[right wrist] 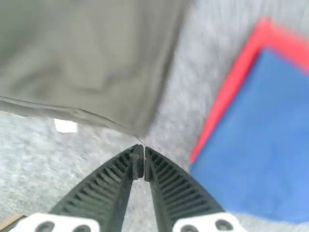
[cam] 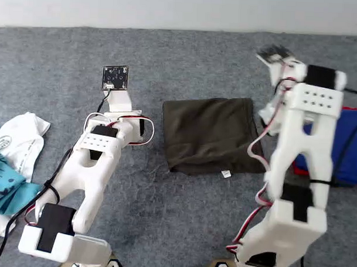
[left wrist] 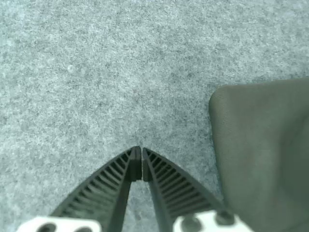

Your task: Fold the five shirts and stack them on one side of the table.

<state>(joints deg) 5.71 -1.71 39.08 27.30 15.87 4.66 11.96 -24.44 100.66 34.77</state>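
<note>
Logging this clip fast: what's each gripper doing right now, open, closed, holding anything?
Left gripper: closed, empty, over the grey mat.
Right gripper: closed, holding nothing, tips beside the dark folded shirt.

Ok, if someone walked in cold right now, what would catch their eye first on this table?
The folded dark shirt lies in the middle of the grey table, between the left arm and the right arm. Beside the right arm a folded blue shirt rests on red cloth; beside the left arm sits a loose heap of white and teal shirts. The left gripper and the right gripper are both shut, empty.
</note>
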